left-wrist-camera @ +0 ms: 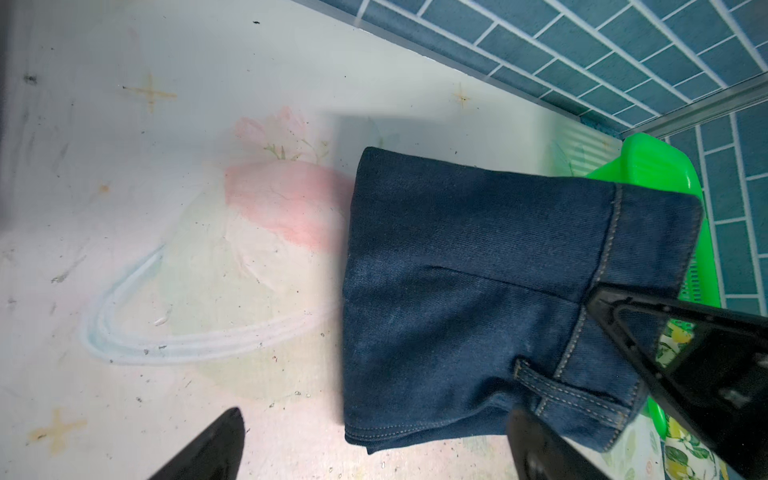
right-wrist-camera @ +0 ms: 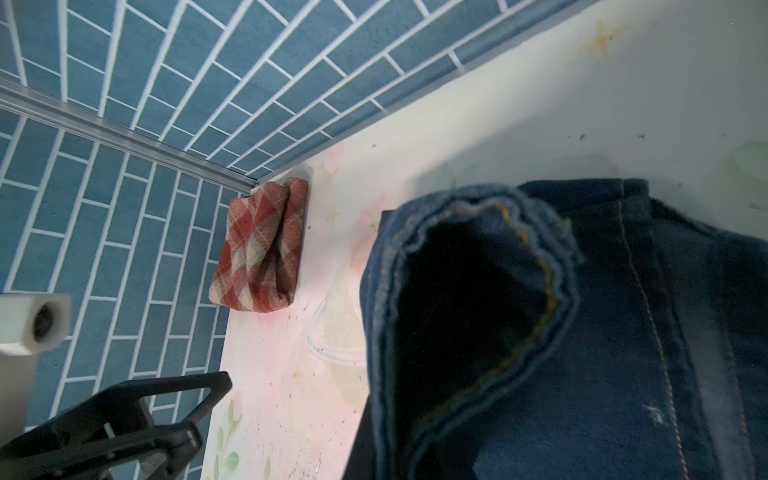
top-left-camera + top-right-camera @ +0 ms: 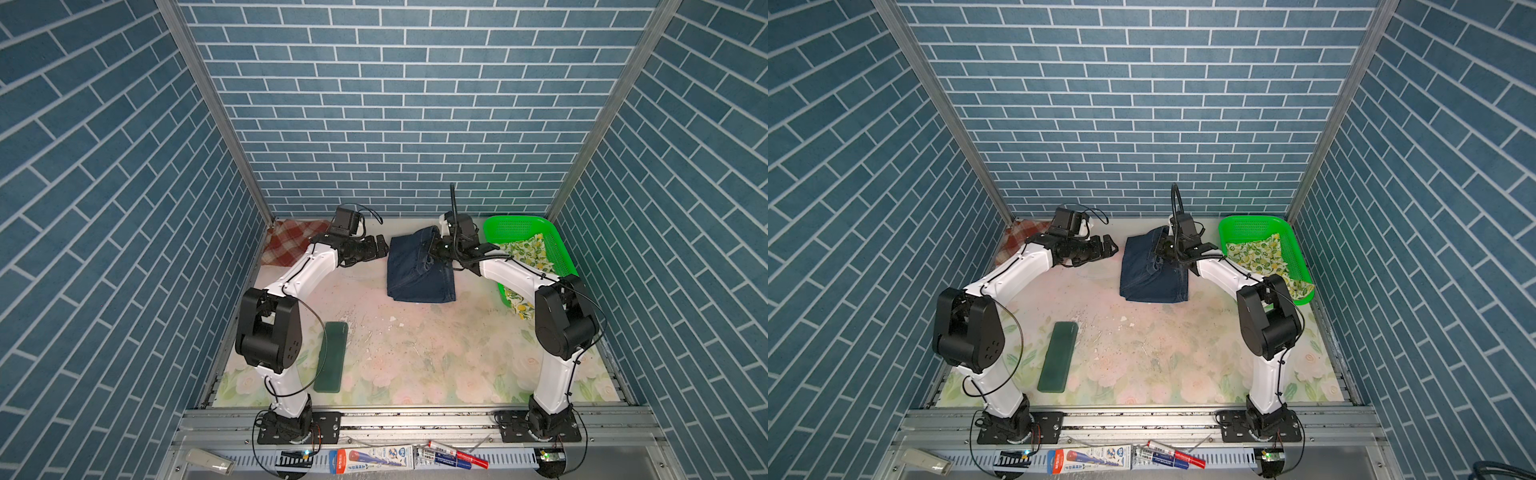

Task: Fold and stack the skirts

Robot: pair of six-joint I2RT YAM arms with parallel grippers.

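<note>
Far left lies the checked skirt, the left pincer hangs wide open and empty, and the right pincer, pinching the lifted edge of the blue skirt in the far middle, should lay it over flat.

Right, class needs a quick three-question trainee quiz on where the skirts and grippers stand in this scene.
1. True or false: the plaid skirt lies folded in the far left corner of the table.
2. Fill in: the lemon-print skirt lies mostly in the green ____.
3. The right gripper is shut on: A the plaid skirt, B the denim skirt, C the lemon-print skirt.

Key: 1 true; 2 basket; 3 B.
</note>
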